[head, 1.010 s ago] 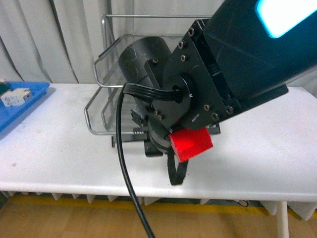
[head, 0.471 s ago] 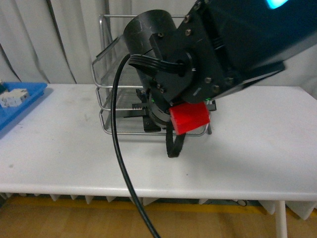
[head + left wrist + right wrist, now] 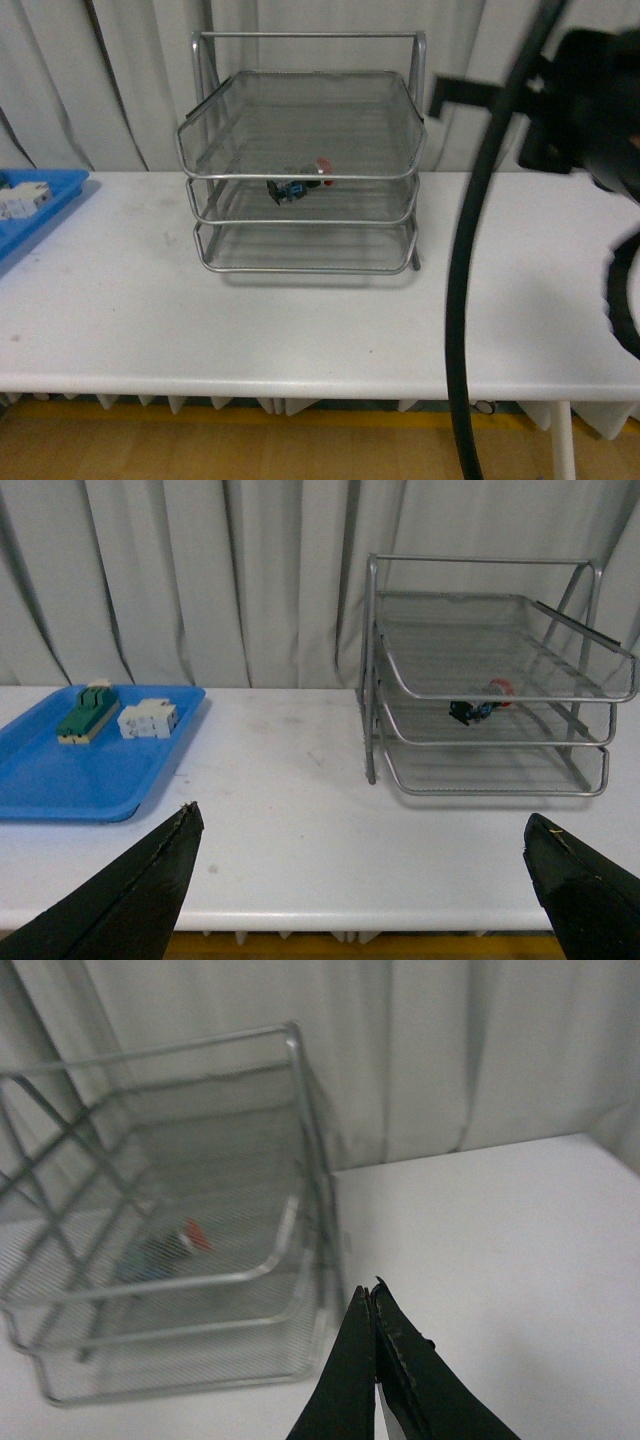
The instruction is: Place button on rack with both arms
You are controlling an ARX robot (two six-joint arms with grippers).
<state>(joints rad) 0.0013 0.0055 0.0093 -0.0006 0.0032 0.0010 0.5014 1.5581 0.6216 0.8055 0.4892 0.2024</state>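
Note:
The silver wire-mesh rack [image 3: 300, 269] stands at the back of the white table. The button [image 3: 300, 186], with its red cap and dark body with blue bits, lies on its side in the middle tray. It shows again in the left wrist view [image 3: 481, 704] and, blurred, in the right wrist view [image 3: 165, 1248]. My left gripper [image 3: 362, 818] is open and holds nothing; it is well back from the rack [image 3: 490, 792], near the table's front edge. My right gripper [image 3: 368, 1295] is shut on nothing, beside the rack [image 3: 180, 1335] over the table.
A flat blue tray [image 3: 90, 770] at the table's left holds a green-and-cream switch block [image 3: 85, 712] and a white block [image 3: 147, 718]. My right arm's dark body [image 3: 590, 100] and black cable [image 3: 480, 250] cross the right of the front view. Grey curtains hang behind.
My right arm, which covered the rack in the front view, has pulled away to the right. The rack and the button in its middle tray are now uncovered.

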